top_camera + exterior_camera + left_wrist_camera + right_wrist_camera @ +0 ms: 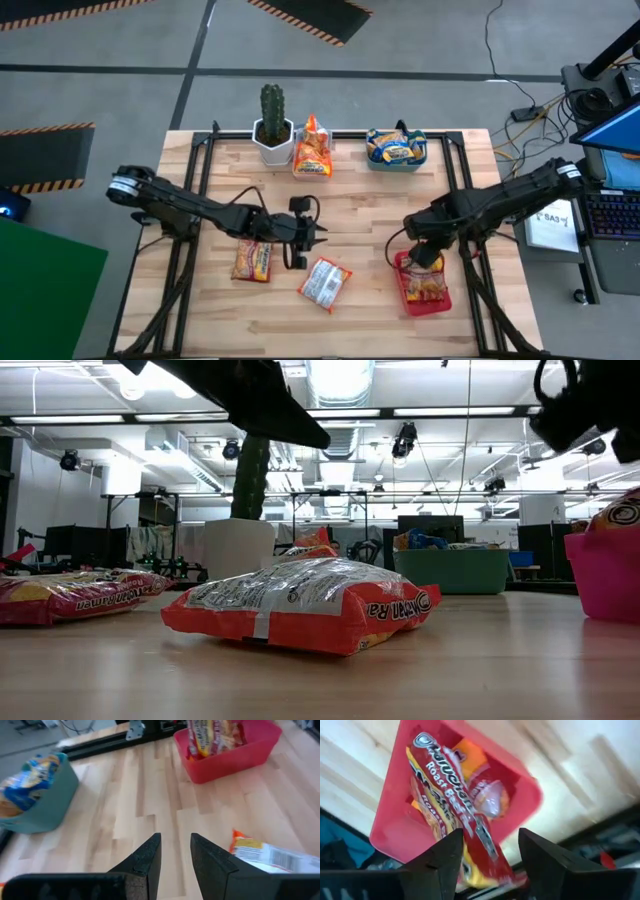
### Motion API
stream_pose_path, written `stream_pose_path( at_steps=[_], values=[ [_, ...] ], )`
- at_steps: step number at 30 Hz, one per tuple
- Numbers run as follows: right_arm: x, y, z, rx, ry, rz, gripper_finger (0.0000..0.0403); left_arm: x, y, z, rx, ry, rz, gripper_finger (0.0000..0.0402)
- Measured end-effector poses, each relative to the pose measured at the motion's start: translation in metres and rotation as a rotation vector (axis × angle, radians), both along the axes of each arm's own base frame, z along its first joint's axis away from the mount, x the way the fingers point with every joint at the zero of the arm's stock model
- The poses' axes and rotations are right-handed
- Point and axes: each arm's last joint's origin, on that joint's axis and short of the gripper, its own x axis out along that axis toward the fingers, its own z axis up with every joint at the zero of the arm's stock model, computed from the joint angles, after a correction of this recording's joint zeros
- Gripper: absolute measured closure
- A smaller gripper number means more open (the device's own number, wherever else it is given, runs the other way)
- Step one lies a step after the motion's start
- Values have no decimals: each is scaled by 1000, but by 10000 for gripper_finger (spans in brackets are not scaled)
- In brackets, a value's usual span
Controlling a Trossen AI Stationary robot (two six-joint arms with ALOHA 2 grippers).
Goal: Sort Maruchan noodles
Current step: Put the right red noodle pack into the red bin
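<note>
The right gripper [427, 258] is hovering over the far end of the red bin [440, 301] at the table's near right, its fingers [437, 860] standing wide with a red packet [465, 827] lying between them; whether it is gripping or letting go cannot be told, though the packet is resting among others in the bin. Its label is reading "Roast Beef" under a partly hidden brand word. The left gripper [308, 243] is hanging mid-table, its fingers [145, 862] narrowly apart and carrying nothing, just beside a silvery-faced packet [325, 284] with orange ends, whose edge is showing "Maruchan" in the low view. Left of it a red-and-yellow packet [253, 260] is lying flat, marked "Ramen" in the low view. At the far edge an orange packet stack [312, 150] is sitting beside a cactus pot [272, 130], and a teal bin [396, 160] is holding blue-and-yellow packets [394, 146]. By this layout the sorting is looking well advanced: blue ones are binned, red ones are going into the red bin, and two loose packets are remaining mid-table.
</note>
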Motion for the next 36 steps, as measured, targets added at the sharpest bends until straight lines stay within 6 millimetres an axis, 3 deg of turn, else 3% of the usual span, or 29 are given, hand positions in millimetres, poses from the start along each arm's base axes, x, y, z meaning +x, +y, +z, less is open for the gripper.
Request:
stream_pose_path(
  at_steps=[8, 14, 22, 30, 36],
  values=[
    [-9, -4, 49, -77, 40, -93, 287, -7, 6, 14, 160, -32, 80, 314],
    [-5, 4, 55, -97, 32, -103, 372, -10, 9, 20, 210, -46, 125, 314],
    [2, 30, 23, 40, 66, -65, 394, -12, 10, 16, 196, -11, 135, 314],
    [0, 27, -15, -97, 133, -36, 394, -12, 10, 15, 188, -10, 139, 314],
    [8, 28, -42, -162, 81, 32, 394, -12, 10, 15, 186, -11, 140, 314]
  ],
)
